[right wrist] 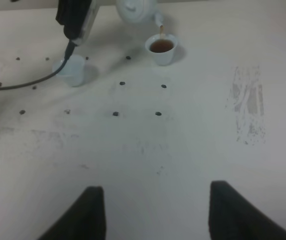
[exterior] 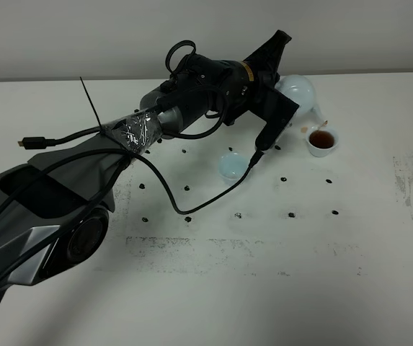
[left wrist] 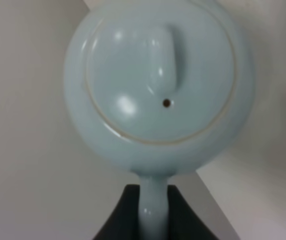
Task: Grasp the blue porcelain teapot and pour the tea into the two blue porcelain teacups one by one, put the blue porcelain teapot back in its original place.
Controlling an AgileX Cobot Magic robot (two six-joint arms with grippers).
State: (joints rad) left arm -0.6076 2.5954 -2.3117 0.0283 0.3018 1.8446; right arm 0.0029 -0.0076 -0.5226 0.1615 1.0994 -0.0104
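- one teapot (exterior: pixel 298 90), tilted spout-down
- two teacups (exterior: pixel 322 141) (exterior: pixel 233 166), only the first has brown tea in it
- left gripper (left wrist: pixel 152 215) clamped on the teapot handle, right gripper (right wrist: pixel 156 192) jaws apart

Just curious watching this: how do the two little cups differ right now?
The cup by the teapot holds dark tea; the other cup looks empty. The spout hangs over the first; the other cup sits beside the arm's cable. Both are small, pale, handleless.

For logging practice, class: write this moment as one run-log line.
step: pouring; left jaws: shut on teapot; first teacup: holds tea; second teacup: empty; right jaws: open
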